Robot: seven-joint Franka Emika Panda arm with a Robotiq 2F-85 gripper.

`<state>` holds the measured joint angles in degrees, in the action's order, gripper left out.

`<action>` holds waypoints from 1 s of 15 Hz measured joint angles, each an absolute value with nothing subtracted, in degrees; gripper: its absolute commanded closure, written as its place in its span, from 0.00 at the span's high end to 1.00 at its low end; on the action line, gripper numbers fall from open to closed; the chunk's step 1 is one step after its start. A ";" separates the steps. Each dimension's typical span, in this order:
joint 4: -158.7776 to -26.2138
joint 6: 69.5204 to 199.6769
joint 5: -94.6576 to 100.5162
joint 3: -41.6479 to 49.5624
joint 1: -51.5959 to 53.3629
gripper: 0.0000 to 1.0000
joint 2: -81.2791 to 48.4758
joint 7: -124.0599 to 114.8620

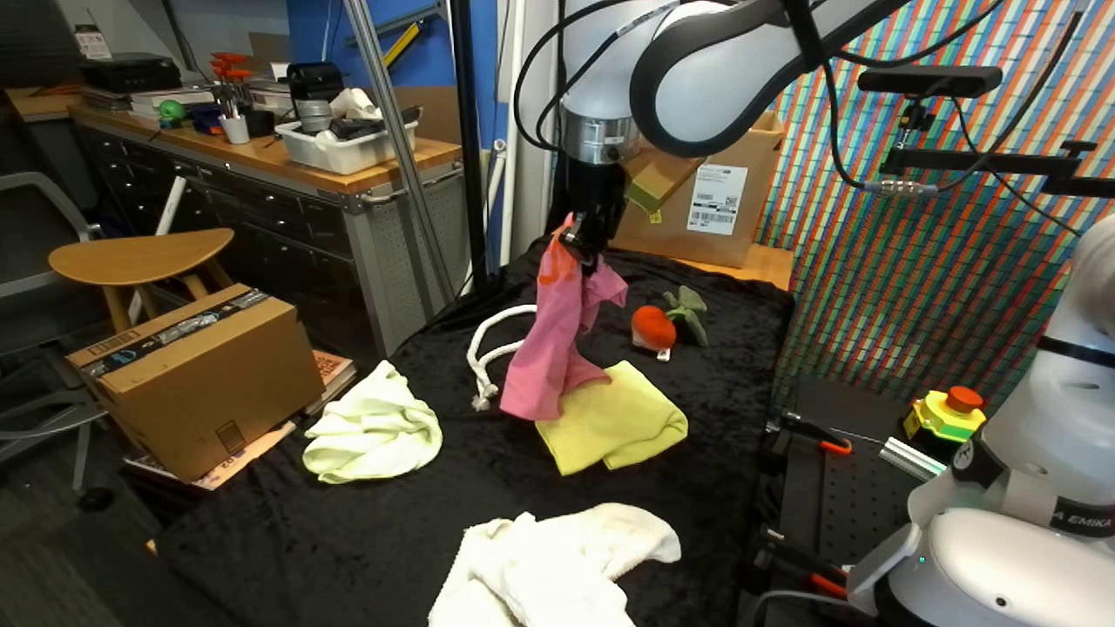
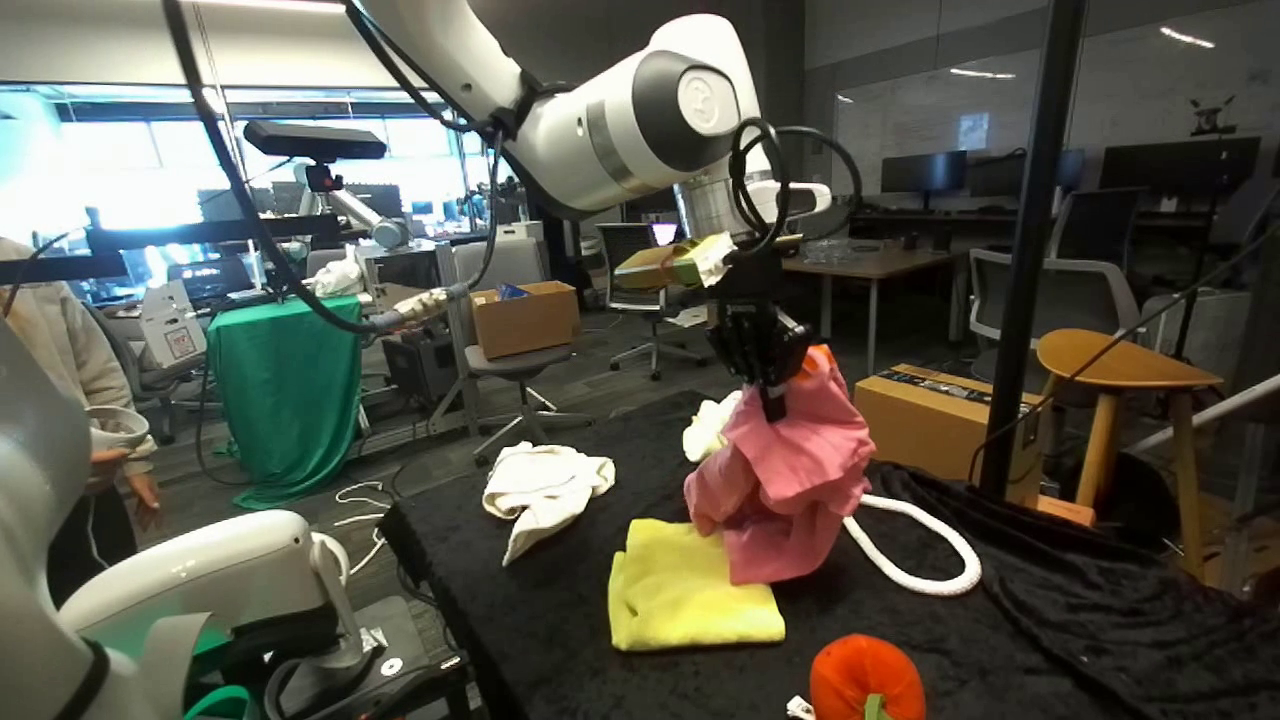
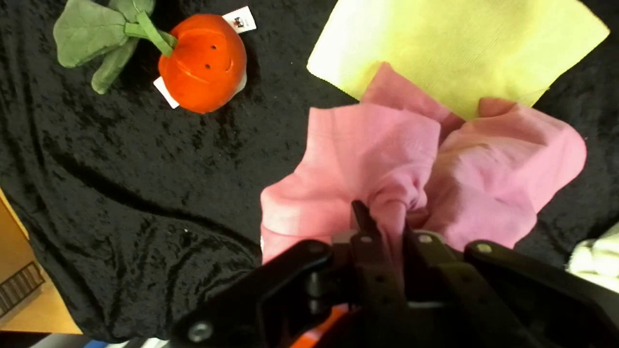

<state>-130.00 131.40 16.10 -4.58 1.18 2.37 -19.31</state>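
A pink garment (image 3: pixel 396 159) is gripped and held up by the end effector (image 3: pixel 383 216); release is not yet made.

In an exterior view, windows (image 2: pixel 110 150) are blowing out white-blue along the far side. Grey wall (image 2: pixel 870 20) is carrying a whiteboard (image 2: pixel 900 115), light streaks (image 2: pixel 980 73) glinting off it. Monitors (image 2: pixel 920 172) are sitting low in front of it. Green-draped table (image 2: pixel 285 400) is standing nearer, office chair (image 2: pixel 520 366) close by. In an exterior view, blue wall panel (image 1: pixel 305 43) is showing behind a wood-topped drawer cabinet (image 1: pixel 287 239); multicolour striped backdrop (image 1: pixel 871 305) is filling the opposite side. Metal post (image 1: pixel 385 100) is rising in front. Wooden stool (image 1: pixel 144 257) is showing in both exterior views, grey chair (image 1: pixel 35 231) standing just beside it. Black-draped bench (image 1: pixel 348 557) is taking up the middle. Dark floor (image 1: pixel 57 557) is running underneath.
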 measured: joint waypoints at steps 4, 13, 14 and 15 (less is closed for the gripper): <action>-127.63 131.59 17.71 -3.67 1.04 0.07 -1.34 -27.34; -124.35 131.38 17.79 -3.19 2.51 0.46 -7.19 -31.85; -124.19 131.30 17.79 -3.15 2.73 0.53 -7.63 -31.85; -124.13 131.21 17.79 -3.05 2.89 0.62 -7.95 -31.85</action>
<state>-124.13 131.21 17.79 -3.05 2.89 -7.95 -31.85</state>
